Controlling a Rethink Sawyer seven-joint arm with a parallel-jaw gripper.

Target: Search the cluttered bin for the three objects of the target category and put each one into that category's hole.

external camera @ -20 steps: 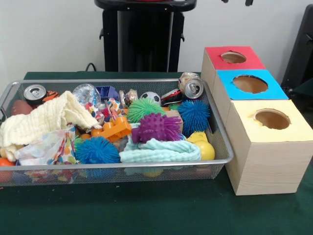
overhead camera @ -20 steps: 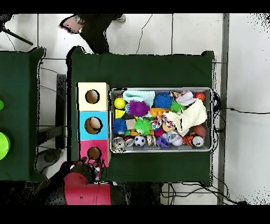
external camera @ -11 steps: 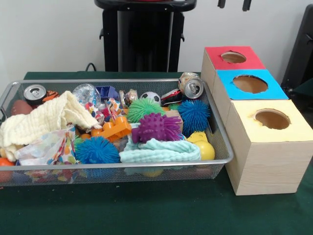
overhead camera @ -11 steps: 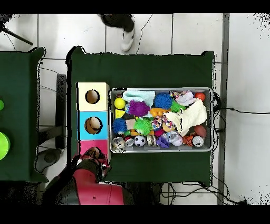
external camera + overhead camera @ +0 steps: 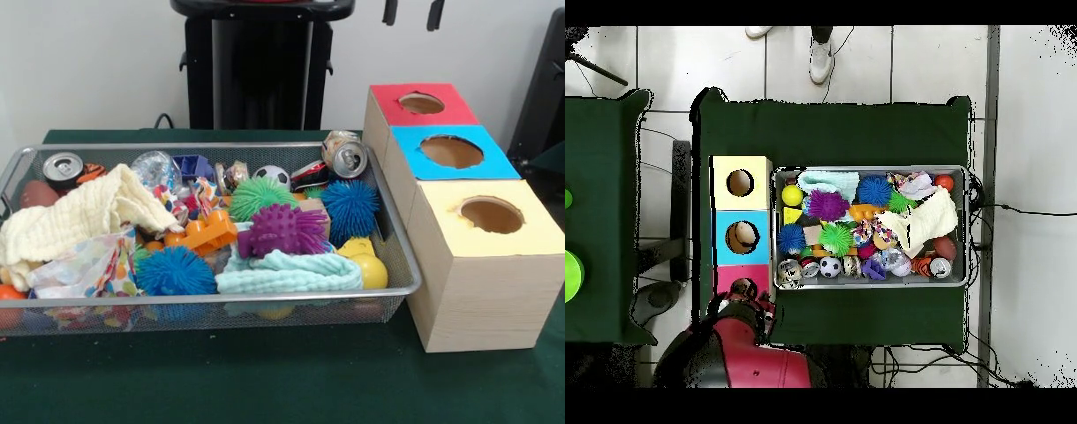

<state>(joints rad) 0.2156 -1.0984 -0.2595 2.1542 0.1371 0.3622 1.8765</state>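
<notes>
Starting at the bottom of the front view: green tablecloth, then the wire mesh bin filling the left and centre of frame. Nearest its front rim, L to R: polka-dot cloth, blue spiky ball, mint cloth, yellow ball. Mid bin: cream waffle cloth draped at left, orange plastic block, purple spiky ball resting on the mint cloth, green spiky ball just behind it, darker blue spiky ball at right. Far rim: soda can upper left, small soccer ball centre, 2nd can lying on its side w/ its top facing the camera, at the far right corner.

Right of frame, touching the bin's end: wooden box row w/ three round holes, yellow hole nearest, blue hole in the middle, red hole farthest. In the overhead view something pale sits inside the blue hole; can't tell what.

Gripper: only two dark finger tips at the top edge, right of centre, above the red end of the boxes, apart w/ a clear gap, released, nothing between them. Overhead shows the red arm at bottom left, reaching over the red hole. A person's shoe shows at the top edge of the overhead view.
</notes>
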